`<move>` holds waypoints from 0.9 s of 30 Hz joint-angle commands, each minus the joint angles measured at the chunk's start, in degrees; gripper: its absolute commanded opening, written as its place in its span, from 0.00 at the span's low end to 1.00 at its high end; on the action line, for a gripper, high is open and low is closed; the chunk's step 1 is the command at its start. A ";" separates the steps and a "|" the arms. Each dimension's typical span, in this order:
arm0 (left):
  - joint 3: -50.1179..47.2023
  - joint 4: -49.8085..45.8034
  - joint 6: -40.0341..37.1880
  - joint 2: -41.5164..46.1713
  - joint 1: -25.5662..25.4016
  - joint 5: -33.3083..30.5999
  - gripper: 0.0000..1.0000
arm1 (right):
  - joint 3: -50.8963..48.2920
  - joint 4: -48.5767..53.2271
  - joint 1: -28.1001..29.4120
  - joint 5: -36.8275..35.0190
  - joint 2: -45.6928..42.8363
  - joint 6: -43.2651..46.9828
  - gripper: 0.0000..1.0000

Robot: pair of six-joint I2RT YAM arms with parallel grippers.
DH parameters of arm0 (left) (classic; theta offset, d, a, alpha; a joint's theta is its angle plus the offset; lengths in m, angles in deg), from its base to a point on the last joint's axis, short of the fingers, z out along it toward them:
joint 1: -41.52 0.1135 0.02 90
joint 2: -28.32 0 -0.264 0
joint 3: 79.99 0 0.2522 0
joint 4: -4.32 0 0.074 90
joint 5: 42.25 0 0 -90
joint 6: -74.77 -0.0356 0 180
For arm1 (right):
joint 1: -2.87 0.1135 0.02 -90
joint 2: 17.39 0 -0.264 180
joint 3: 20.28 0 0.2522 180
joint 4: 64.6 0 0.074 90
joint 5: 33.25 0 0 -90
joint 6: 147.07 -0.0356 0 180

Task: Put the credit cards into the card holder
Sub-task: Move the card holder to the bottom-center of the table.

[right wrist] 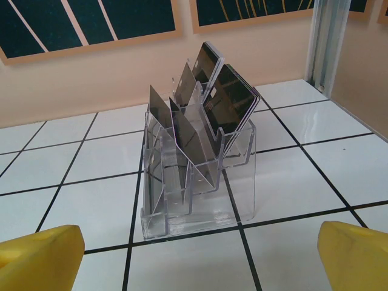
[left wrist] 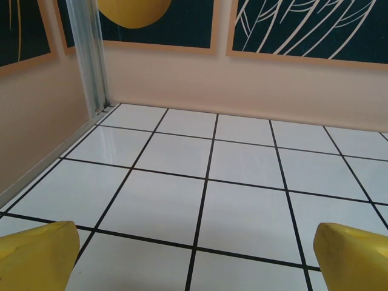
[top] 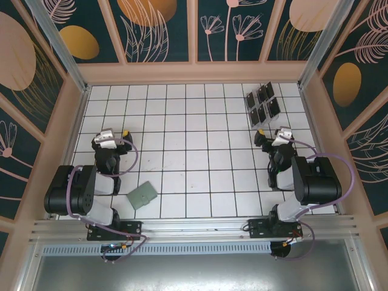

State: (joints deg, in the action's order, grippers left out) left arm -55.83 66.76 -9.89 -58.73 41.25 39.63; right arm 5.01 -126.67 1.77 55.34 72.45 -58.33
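Note:
Several black credit cards stand tilted in a clear plastic rack at the far right of the tiled floor; in the right wrist view the cards lean back in stepped slots. My right gripper is open just in front of the rack, with nothing between its yellow fingertips. The sage-green card holder lies flat and closed near the front left, beside the left arm's base. My left gripper is open over bare tiles, well behind the card holder.
Peach walls enclose the white tiled floor on three sides, with a metal corner post at the far left. Both arm bases sit on the rail along the near edge.

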 commanded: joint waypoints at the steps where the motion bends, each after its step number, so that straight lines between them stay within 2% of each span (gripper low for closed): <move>1: 2.18 -1.73 -0.49 0.20 0.25 0.68 0.99 | 0.67 -0.49 -0.17 0.01 -0.28 0.22 0.99; 22: 3.25 -3.76 -0.78 0.33 0.27 1.51 0.99 | 0.50 -0.61 -0.90 0.27 -0.78 -0.53 0.99; 27: 13.46 -27.46 0.28 7.76 0.27 -0.85 0.99 | -0.77 5.26 -0.22 -4.58 -10.96 -1.31 0.99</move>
State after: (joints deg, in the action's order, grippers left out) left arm -48.01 50.90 -10.02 -54.99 41.25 39.79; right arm 4.60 -123.39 1.35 54.20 67.31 -58.96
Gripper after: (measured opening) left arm 0.986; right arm 0.989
